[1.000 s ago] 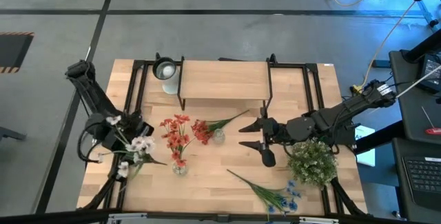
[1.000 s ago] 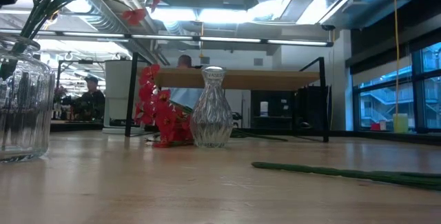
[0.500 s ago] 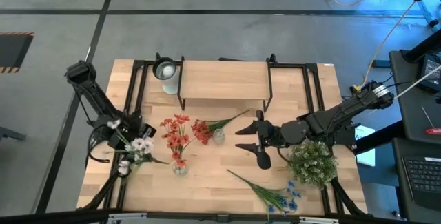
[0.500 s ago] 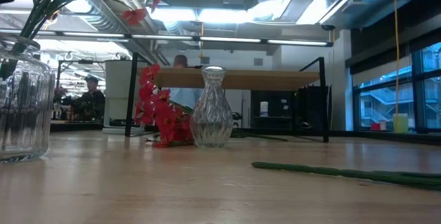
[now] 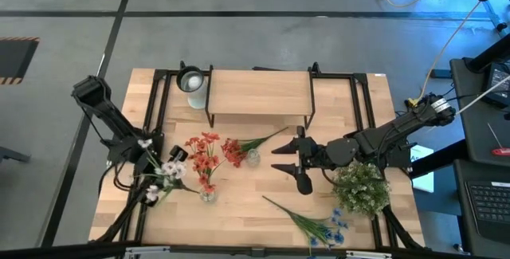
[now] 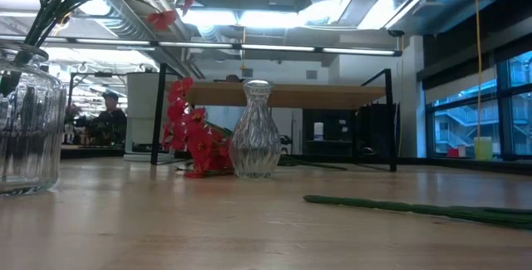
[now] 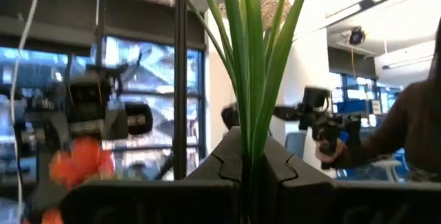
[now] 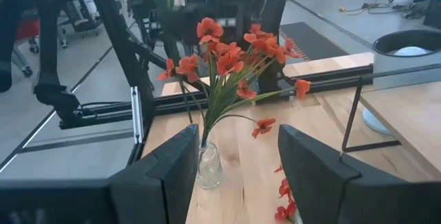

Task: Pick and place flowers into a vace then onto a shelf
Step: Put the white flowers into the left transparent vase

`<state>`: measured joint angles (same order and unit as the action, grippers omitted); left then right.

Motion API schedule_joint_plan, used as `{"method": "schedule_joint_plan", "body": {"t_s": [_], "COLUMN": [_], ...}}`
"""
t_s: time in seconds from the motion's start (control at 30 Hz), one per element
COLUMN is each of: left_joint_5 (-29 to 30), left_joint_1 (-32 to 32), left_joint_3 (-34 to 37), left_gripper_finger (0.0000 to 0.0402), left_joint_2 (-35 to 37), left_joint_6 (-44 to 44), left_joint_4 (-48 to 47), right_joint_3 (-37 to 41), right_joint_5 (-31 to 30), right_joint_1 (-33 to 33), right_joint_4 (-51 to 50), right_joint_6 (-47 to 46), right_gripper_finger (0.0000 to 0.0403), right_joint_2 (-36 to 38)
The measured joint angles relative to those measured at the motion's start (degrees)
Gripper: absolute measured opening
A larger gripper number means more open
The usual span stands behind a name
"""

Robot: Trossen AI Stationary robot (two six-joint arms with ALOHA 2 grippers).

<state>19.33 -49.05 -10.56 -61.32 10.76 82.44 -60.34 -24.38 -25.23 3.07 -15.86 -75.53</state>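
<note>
On your table [image 5: 263,187]: the shelf [image 5: 259,93] stands at the far edge with nothing on it, and the bushy plant [image 5: 360,187] sits near the right edge; the right gripper [image 5: 288,166] hovers mid-table, fingers spread and empty. Your left gripper [image 5: 148,157] is clamped on the white flower [image 5: 166,170]; a ribbed vase [image 5: 207,193] holds red flowers [image 5: 204,154], a red spray [image 5: 235,151] lies beside the small vase [image 5: 253,158], and the blue flower [image 5: 319,227] lies at the near edge

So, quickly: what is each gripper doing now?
Left gripper: shut on the white flowers.
Right gripper: open, holding nothing.
</note>
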Motion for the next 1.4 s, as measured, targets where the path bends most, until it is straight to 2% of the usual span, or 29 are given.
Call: {"method": "schedule_joint_plan", "body": {"t_s": [0.57,0.77,0.97,1.4], "left_joint_5": [0.0,-0.2,4.0,5.2], "left_joint_1": [3.9,4.6,4.6,4.6], "left_joint_3": [0.4,0.4,0.4,0.3], "left_gripper_finger": [0.0004,0.0004,0.0004,0.0009], "left_joint_2": [-7.5,-10.6,-14.7,-21.1], "left_joint_6": [-1.2,-5.8,-8.5,-7.6], "left_joint_4": [3.5,3.5,3.5,3.1], "right_joint_3": [0.0,0.0,0.0,0.0], "right_joint_5": [-0.1,-0.1,-0.1,-0.1], "right_joint_1": [0.0,0.0,0.0,0.0], "right_joint_4": [-0.2,-0.2,-0.2,-0.1], "right_joint_6": [-0.2,-0.2,-0.4,-0.4], "right_gripper_finger": [0.0201,0.0201,0.0201,0.0201], "right_joint_2": [0.0,0.0,0.0,0.0]}}
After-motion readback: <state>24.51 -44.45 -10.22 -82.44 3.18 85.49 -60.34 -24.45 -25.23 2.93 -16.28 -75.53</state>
